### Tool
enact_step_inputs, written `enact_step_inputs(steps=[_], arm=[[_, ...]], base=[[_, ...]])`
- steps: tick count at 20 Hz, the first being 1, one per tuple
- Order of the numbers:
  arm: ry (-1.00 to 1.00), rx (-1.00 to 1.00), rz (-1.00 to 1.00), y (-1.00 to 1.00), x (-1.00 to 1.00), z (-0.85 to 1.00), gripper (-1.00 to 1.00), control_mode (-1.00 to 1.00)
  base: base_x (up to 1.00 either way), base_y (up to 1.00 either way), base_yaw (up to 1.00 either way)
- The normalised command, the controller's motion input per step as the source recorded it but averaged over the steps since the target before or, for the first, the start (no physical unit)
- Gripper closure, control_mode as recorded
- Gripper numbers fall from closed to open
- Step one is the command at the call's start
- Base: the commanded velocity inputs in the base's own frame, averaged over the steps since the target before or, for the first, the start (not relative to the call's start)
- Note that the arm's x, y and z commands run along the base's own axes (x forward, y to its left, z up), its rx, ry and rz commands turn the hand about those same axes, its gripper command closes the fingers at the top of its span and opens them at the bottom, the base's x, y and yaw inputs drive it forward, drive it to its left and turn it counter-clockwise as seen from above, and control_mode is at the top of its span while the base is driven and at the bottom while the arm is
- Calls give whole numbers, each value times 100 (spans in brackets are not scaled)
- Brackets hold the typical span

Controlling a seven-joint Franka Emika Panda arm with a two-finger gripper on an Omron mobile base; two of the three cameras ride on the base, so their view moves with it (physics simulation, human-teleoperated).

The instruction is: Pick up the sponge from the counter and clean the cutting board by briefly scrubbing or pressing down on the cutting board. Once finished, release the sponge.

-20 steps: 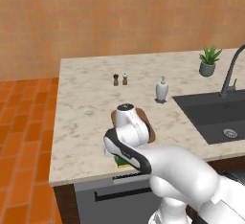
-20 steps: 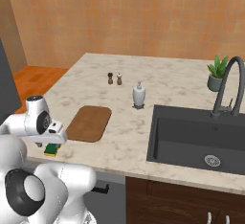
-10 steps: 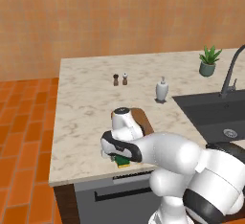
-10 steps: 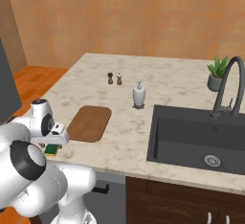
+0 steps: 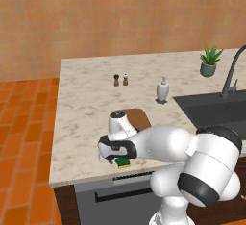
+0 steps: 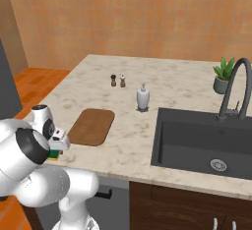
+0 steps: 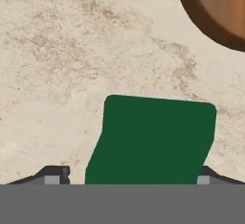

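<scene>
The sponge (image 7: pixel 153 139) shows its dark green top and lies flat on the marble counter (image 5: pixel 86 104), close to the front edge. From the side its yellow base shows too, on the sponge (image 5: pixel 123 162) under my hand. My gripper (image 7: pixel 129 175) is open and straddles it, one fingertip (image 7: pixel 53 174) a little clear of its left side, the other at its right side. The brown wooden cutting board (image 6: pixel 92 126) lies just beyond the sponge (image 6: pixel 53 154), and a rounded corner of the cutting board (image 7: pixel 215 7) shows at the top right of the hand view.
Salt and pepper shakers (image 5: pixel 120 79) stand at mid counter and a white soap dispenser (image 5: pixel 163 90) stands next to the dark sink (image 6: pixel 206 140). A curved faucet (image 6: pixel 231 89) and a potted plant (image 6: pixel 224 75) are at the far right. The counter's front edge runs just beside the sponge.
The arm has folded in and the hand has sunk lower over the sponge. Sponge and board have not moved.
</scene>
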Motion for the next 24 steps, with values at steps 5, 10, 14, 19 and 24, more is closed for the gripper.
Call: enact_step_inputs(steps=[5,10,14,19,24], arm=[[0,-1,0,6,-4,-36,100,-100],[-1,6,0,-23,-21,3,100,-100],[0,5,0,-50,40,72,100,-100],[11,0,2,-18,96,26,100,-100],[1,-1,0,0,85,-2,100,-100]], base=[[0,0,0],[0,0,0],[0,0,0],[0,0,0],[0,0,0]])
